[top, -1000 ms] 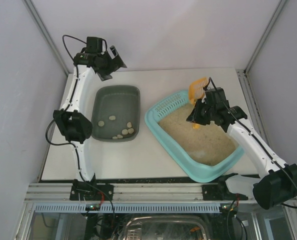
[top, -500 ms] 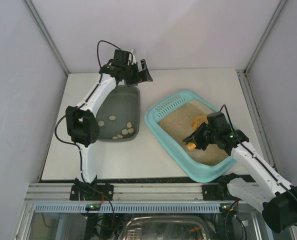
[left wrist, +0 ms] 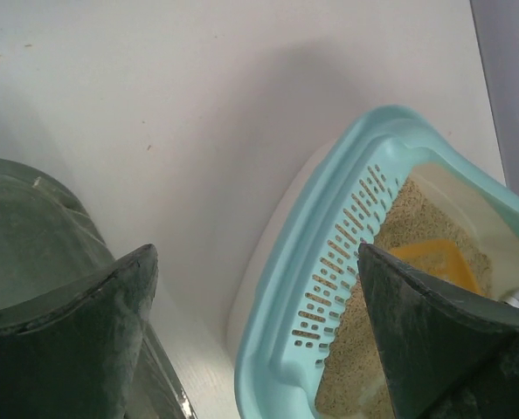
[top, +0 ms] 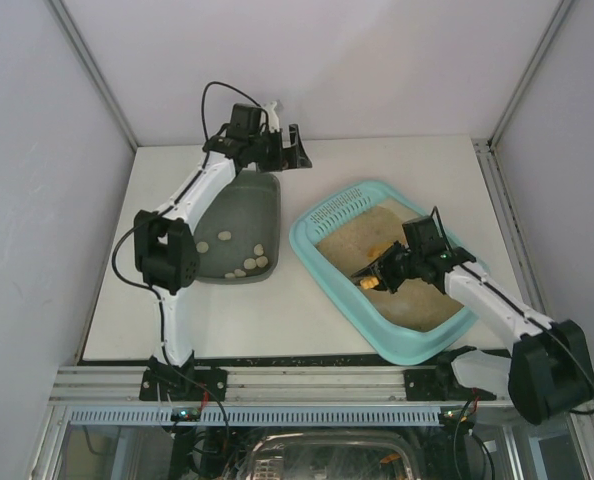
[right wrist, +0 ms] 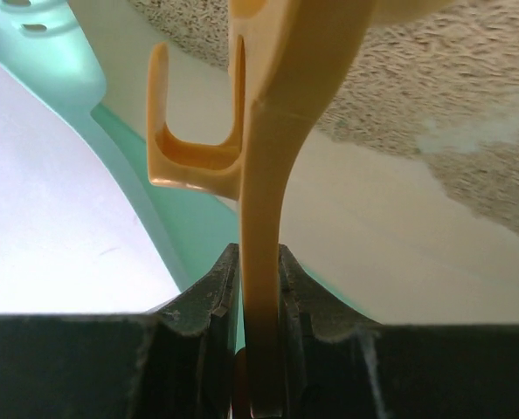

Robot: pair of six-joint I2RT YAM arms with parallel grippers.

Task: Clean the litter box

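Right wrist view: the right gripper (right wrist: 258,266) pinches the flat handle of a smooth orange plastic scoop (right wrist: 273,131), whose head is down in grainy beige litter (right wrist: 434,87). The litter box (top: 329,213), glossy teal with rounded corners and a slotted strip, sits on the right half of the table (top: 377,160). Scooping seems underway; the next move probably calls for lifting, sifting, then carrying waste to the dark tub (top: 239,200). The left gripper (left wrist: 255,262) hovers wide open.

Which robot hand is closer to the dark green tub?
Left. The left gripper hovers by the far end of the tub; the right gripper is across in the litter box, holding the orange scoop.
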